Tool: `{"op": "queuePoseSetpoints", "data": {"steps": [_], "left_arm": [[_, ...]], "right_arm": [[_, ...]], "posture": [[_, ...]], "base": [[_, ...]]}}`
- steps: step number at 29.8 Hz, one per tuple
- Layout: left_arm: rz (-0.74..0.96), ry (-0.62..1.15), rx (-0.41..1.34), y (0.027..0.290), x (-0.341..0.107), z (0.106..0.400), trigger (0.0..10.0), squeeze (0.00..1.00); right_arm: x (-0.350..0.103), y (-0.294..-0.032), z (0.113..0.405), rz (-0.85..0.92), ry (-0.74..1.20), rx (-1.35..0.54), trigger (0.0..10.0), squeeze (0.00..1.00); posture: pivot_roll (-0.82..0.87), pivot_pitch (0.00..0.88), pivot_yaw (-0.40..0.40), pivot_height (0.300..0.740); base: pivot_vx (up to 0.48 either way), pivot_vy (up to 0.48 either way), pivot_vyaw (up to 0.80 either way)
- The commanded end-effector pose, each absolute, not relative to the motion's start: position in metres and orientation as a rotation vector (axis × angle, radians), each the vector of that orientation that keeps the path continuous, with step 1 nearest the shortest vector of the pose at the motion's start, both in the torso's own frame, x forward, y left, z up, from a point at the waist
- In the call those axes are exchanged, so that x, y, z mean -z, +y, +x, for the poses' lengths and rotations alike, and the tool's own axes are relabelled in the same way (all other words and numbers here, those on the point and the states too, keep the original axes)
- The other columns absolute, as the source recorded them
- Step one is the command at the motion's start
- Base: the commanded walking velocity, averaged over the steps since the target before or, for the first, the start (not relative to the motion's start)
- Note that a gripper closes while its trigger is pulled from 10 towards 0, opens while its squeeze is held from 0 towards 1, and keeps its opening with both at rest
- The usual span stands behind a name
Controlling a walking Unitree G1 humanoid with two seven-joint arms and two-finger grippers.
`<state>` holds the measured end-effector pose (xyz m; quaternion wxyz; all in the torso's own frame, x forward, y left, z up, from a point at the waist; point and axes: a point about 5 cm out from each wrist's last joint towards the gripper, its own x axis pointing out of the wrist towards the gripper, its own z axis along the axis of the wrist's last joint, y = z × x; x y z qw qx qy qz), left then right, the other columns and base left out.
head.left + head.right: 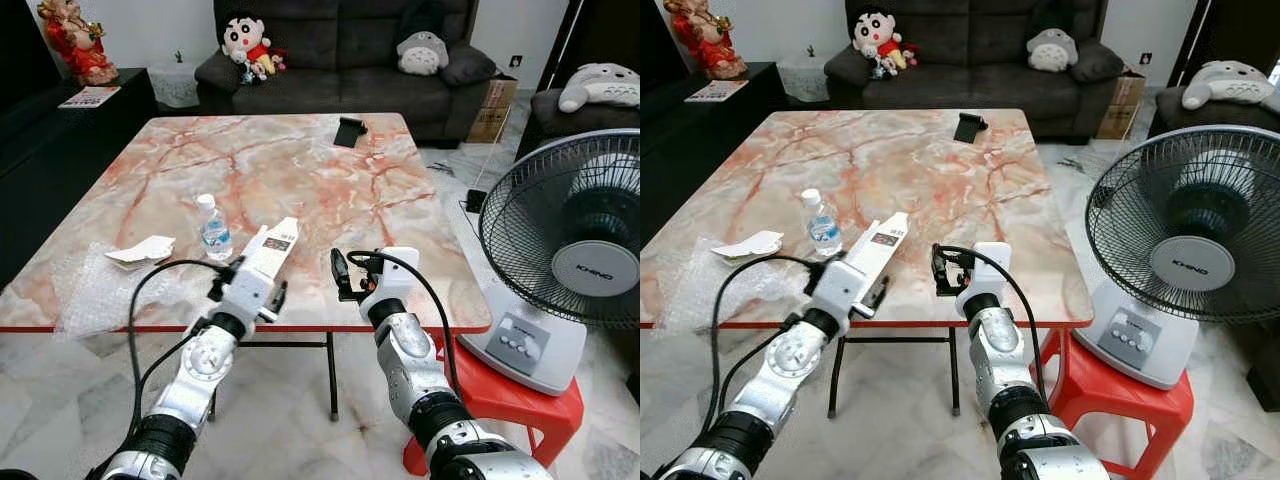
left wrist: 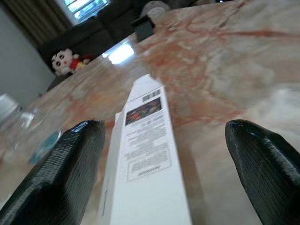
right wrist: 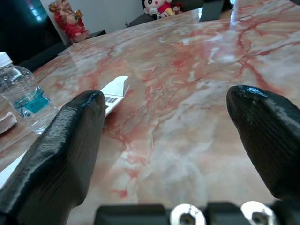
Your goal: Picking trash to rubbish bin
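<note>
Facing a marble-patterned table [image 1: 300, 170], the robot is reaching both arms over the near edge. The left gripper [image 2: 159, 154] is hovering at that edge with its fingers [image 2: 65, 173] spread wide apart, and a long white box [image 1: 273, 245] is lying on the tabletop between them, one end pointing away from the robot. In the left wrist view the box [image 2: 147, 154] is sitting closer to one finger than to the other, and contact with either cannot be told. The right gripper [image 3: 164, 140] is holding just to the right of the box, also above the near edge, with its fingers [image 3: 262, 136] apart and nothing between them except bare tabletop.

A small clear water bottle [image 1: 213, 228] with a white cap and blue label is standing upright just left of the box. Further left, a crumpled piece of white paper [image 1: 142, 251] is resting on a sheet of bubble wrap [image 1: 95, 290] near the table's near left corner. A dark flat object [image 1: 349, 131] is lying near the far edge.

Behind the table, a dark sofa [image 1: 340, 60] is carrying stuffed toys [image 1: 247, 42]. To the right, a grey standing fan [image 1: 575, 245] is sitting on a red plastic stool [image 1: 510, 400].
</note>
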<state>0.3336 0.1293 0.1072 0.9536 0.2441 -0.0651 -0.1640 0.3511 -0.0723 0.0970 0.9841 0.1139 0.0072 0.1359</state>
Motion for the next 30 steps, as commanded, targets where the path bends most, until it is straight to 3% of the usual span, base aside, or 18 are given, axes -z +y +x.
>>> {"op": "queuePoseSetpoints", "data": {"steps": [1,7,10,20,30], "left_arm": [[0.528,-0.139,0.336,0.13,-0.112,0.336,10.0,0.0],[0.826,-0.049,0.366,0.116,-0.117,0.347,10.0,0.0],[0.879,-0.04,0.365,0.111,-0.12,0.349,10.0,0.0],[0.913,0.087,0.377,0.086,-0.111,0.355,10.0,0.0],[0.942,0.196,0.28,0.094,-0.098,0.354,10.0,0.0]], "right_arm": [[-0.096,-0.062,0.349,0.246,0.026,-0.298,10.0,0.0],[-0.097,-0.06,0.349,0.249,0.028,-0.305,10.0,0.0],[-0.097,-0.06,0.349,0.25,0.028,-0.307,10.0,0.0],[-0.097,-0.059,0.349,0.255,0.029,-0.315,10.0,0.0],[-0.097,-0.058,0.348,0.261,0.026,-0.326,10.0,0.0]], "posture": [[0.02,0.0,0.027,0.74],[0.03,0.0,0.025,0.74],[0.03,0.0,0.027,0.74],[0.02,0.0,0.031,0.74],[0.02,0.0,0.033,0.74]], "base": [[0.0,0.0,0.0],[0.0,0.0,0.0],[0.0,0.0,0.0],[0.0,0.0,0.0],[0.0,0.0,0.0]]}}
